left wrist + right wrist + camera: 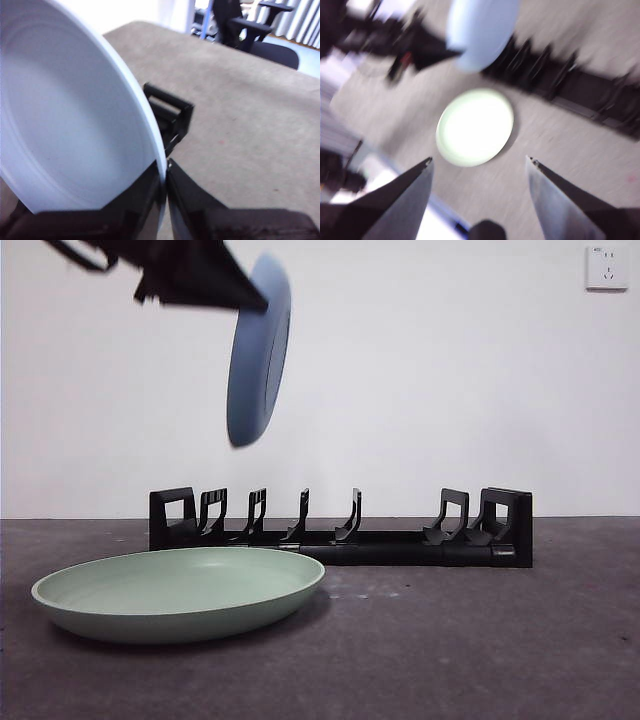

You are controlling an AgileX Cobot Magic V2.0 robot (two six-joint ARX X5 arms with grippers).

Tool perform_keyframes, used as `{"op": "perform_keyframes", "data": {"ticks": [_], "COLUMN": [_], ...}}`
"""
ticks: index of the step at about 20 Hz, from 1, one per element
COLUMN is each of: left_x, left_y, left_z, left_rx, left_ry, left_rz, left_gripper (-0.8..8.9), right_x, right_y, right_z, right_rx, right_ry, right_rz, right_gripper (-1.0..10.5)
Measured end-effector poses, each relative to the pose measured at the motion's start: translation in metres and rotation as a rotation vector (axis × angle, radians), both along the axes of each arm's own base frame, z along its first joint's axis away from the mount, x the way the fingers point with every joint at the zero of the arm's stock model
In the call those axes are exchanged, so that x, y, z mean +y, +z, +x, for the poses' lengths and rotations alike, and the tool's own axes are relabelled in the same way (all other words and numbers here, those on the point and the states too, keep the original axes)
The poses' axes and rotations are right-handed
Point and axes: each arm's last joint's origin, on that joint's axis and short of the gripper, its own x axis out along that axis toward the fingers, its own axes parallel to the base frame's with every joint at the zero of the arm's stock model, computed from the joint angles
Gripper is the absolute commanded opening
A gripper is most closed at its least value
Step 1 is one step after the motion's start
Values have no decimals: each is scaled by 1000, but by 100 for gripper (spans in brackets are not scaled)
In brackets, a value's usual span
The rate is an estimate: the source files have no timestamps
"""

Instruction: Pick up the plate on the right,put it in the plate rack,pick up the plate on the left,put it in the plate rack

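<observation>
Front view, left gripper (165, 175) clamped on blue plate (258, 350) (tilted) above plate rack (340, 530), green plate (180, 592) flat at bench's front-left, right gripper (479, 162) jaws apart.

The raised plate (258, 350) is pale blue. The lying plate (180, 592) is light green. The plate rack (340, 527) is black.

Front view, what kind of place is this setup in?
Probably a lab or office test bench, not a kitchen: a bare white wall with a power socket, a dark tabletop, and office chairs in the left wrist view.
</observation>
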Motion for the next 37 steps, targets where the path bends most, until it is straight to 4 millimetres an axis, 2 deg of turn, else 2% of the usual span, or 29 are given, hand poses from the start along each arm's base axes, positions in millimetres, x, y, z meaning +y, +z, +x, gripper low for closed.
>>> {"op": "perform_keyframes", "data": {"ticks": [6, 11, 17, 23, 37], "left_x": [8, 5, 4, 4, 6], "left_y": [-7, -29, -41, -61, -69], "left_z": [13, 27, 35, 45, 43], "left_rx": [1, 62, 84, 141, 165], "left_ry": [37, 33, 51, 84, 110], "left_rz": [-13, 3, 19, 58, 139], "left_gripper": [-8, -7, -8, -8, 1], "right_x": [11, 15, 16, 16, 16], "right_y": [-50, -77, -81, -82, -81], "right_z": [19, 30, 32, 33, 34], "right_rx": [147, 186, 182, 180, 172], "right_ry": [33, 38, 38, 38, 37], "right_rz": [-58, -63, -62, -62, -62], "right_gripper": [314, 314, 314, 314, 314]}}
